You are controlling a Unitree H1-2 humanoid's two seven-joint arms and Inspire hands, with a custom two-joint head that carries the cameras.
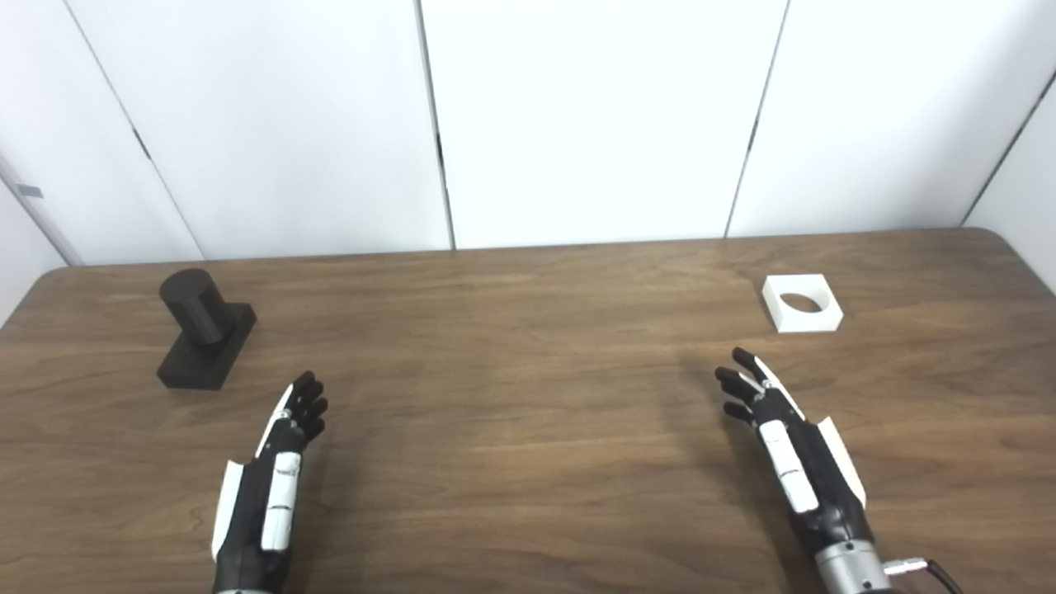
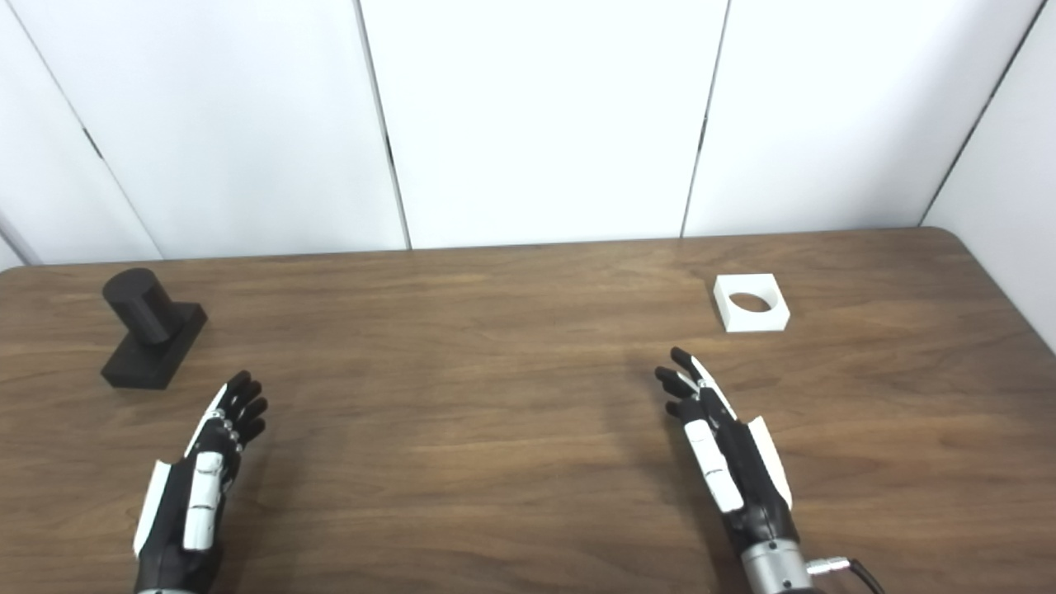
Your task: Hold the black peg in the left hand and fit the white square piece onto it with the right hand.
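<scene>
The black peg (image 1: 198, 307), a short round post on a rectangular black base, stands on the table at the far left. The white square piece (image 1: 801, 303) with a round hole lies flat at the far right. My left hand (image 1: 280, 462) hovers over the table nearer than the peg and to its right, fingers apart and holding nothing. My right hand (image 1: 784, 437) is open too, nearer than the white piece and a little to its left. Neither hand touches its object.
The brown wooden table (image 1: 528, 429) spans the view, its rounded back corners near white wall panels (image 1: 594, 115). A cable (image 1: 932, 569) leaves the right wrist at the bottom edge.
</scene>
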